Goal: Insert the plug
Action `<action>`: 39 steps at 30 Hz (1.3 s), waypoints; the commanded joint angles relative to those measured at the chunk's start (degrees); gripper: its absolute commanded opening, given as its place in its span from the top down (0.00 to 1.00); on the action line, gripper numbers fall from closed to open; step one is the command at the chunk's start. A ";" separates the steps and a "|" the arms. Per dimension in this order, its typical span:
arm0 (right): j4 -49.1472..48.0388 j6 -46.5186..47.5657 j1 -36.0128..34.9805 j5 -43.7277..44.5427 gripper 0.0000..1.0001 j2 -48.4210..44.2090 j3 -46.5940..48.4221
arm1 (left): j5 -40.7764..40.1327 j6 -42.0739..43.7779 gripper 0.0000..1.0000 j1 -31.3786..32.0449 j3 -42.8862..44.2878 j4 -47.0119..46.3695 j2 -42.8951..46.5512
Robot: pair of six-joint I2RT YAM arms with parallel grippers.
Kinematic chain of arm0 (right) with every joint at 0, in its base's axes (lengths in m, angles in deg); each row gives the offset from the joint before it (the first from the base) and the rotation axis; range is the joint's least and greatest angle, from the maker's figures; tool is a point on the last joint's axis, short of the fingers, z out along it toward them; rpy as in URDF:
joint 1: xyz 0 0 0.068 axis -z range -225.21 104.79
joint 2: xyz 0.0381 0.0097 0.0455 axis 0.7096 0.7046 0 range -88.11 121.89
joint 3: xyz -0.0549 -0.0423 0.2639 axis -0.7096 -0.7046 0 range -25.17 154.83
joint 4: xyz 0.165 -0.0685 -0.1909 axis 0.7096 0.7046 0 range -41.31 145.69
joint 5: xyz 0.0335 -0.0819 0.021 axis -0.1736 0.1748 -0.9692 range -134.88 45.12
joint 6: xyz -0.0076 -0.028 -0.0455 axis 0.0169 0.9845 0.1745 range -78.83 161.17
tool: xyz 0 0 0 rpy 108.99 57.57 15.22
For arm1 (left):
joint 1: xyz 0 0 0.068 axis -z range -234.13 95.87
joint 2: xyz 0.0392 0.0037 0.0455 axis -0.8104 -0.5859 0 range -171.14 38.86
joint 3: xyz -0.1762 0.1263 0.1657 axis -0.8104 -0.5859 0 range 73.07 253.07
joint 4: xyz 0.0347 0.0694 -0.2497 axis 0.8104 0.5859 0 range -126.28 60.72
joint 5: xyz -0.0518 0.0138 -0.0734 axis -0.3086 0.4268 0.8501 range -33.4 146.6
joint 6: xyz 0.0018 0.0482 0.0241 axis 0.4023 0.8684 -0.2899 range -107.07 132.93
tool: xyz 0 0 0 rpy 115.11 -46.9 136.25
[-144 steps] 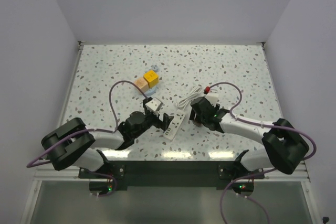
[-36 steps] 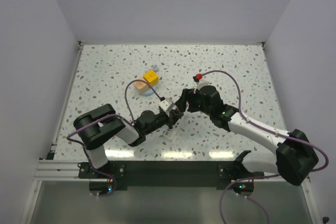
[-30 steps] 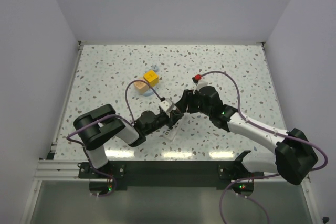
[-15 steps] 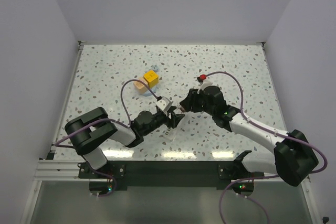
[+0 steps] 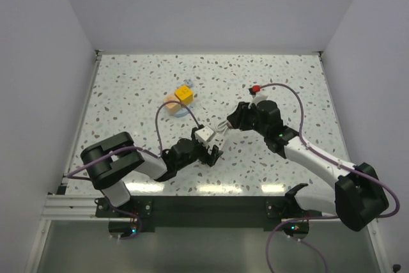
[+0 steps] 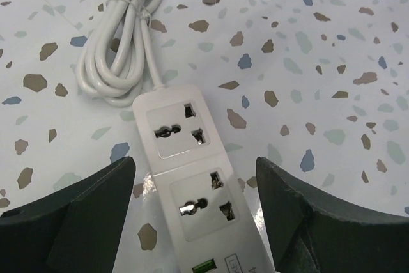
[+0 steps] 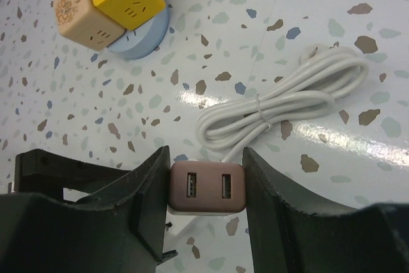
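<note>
The right gripper (image 7: pixel 206 185) clamps the plug (image 7: pixel 206 188); the left gripper (image 6: pixel 195 202) gapes astride the strip (image 6: pixel 184 158). Unheld, the strip may skid under the push.

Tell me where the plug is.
Right wrist view, bottom centre: the plug is clamped in the jaws of the right gripper, just below the coiled white cable.

Speckled table (image 5: pixel 128 87) bears power strip (image 6: pixel 192 177), coiled cord (image 7: pixel 281 108), peach cube (image 7: pixel 83 11).
</note>
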 commanded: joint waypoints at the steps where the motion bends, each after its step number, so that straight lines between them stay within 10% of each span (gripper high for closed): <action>1: -2.31 1.61 0.57 0.62 1.00 -2.63 1.00 | -3.90 1.92 0.18 0.90 3.20 3.89 -1.39; 10: -2.66 2.31 0.83 0.80 1.00 -4.30 -0.84 | -0.14 5.96 0.25 1.96 7.51 6.10 -6.66; 16: -5.82 5.38 0.83 1.06 1.00 -5.53 -4.18 | 8.12 12.99 0.71 1.96 10.42 7.60 -11.15; 17: -6.44 5.91 0.84 1.06 1.00 -5.79 -4.80 | 9.96 15.34 0.91 1.96 10.50 7.69 -11.41; 23: -10.48 9.87 0.66 1.06 1.00 -8.69 -9.63 | 11.47 22.74 1.00 1.87 11.21 8.21 -13.17; 28: -13.03 10.22 0.31 -0.07 1.00 -9.58 -13.32 | 9.45 23.54 0.74 0.55 11.21 6.46 -13.09; 32: -13.04 10.75 -4.59 5.07 1.00 -9.84 -14.47 | 7.87 22.05 0.17 0.46 9.63 3.73 -10.28; 39: -11.89 9.52 -10.15 11.96 1.00 -12.12 -15.17 | 6.29 20.38 0.00 0.46 5.15 2.33 -3.70</action>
